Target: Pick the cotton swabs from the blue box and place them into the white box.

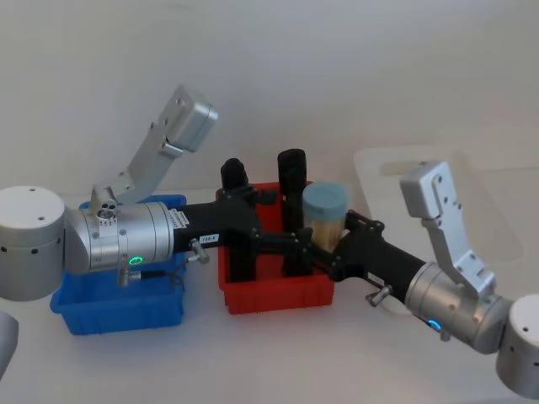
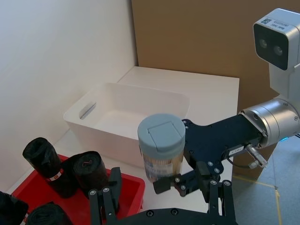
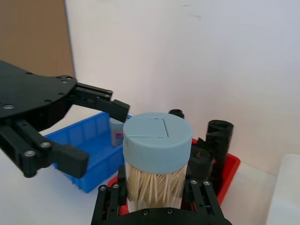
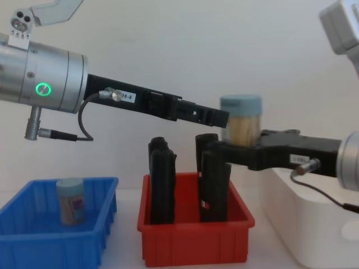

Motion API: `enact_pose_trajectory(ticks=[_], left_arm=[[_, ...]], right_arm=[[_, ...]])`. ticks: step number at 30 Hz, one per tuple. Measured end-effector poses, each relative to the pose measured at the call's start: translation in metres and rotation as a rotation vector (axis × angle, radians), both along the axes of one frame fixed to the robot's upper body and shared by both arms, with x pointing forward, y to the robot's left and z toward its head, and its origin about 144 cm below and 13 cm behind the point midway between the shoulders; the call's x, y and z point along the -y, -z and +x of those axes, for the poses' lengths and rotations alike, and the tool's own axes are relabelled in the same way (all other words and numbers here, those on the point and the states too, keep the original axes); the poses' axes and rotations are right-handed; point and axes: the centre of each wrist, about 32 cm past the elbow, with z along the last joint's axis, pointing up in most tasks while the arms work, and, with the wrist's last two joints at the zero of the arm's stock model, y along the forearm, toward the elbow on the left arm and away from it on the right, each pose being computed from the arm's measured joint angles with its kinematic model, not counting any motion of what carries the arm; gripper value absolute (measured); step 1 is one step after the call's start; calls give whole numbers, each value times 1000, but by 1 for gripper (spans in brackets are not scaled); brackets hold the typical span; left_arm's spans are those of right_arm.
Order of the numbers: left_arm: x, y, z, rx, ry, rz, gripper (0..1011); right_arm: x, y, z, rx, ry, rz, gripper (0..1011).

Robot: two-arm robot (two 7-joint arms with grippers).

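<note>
tub (image 3: 157, 154): blue lid, tan sticks | right claw (image 3: 157, 186) grips it | left claw (image 3: 98, 135) seemingly spread

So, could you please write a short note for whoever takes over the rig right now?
Right gripper: shut on one tub of cotton swabs, held in the air above the red bin.
Left gripper: open, close beside that tub.
Second tub stands in the blue box.
White box: no tub visible inside.
Done: none placed.
Left: put the held tub in the white box, then fetch the second tub.
</note>
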Motion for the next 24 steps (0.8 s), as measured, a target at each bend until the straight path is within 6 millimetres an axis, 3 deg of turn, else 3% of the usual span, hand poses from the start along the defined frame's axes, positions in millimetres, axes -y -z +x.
enact_pose_trajectory(ticks=[24], left_arm=[[0,0,0,0,0,0,1000]], right_arm=[[50,9,-2,13,368,7,642]])
